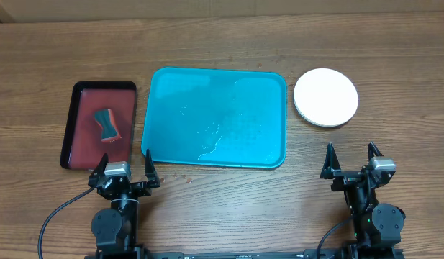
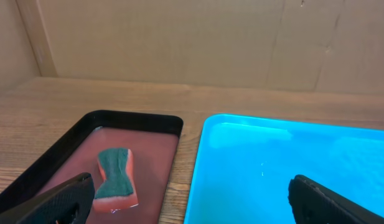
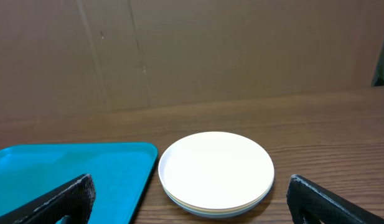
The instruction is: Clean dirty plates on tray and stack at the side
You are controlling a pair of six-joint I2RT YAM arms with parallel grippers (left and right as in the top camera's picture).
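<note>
Plates (image 1: 326,97) stacked off the tray (image 1: 216,119), jaws idle.
White plate on top, the stack sits on the surface just beside the tray's far right corner. Both arms' jaws stand wide open and empty at the near edge. Likely light, stiff plastic, perhaps wet and slick: pinch the raised rim.

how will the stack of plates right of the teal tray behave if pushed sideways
The stack of plates probably slides rather than tips, being low and flat on the wooden table. The top white plate may slip over the ones beneath: their rims look smooth and glossy.
</note>
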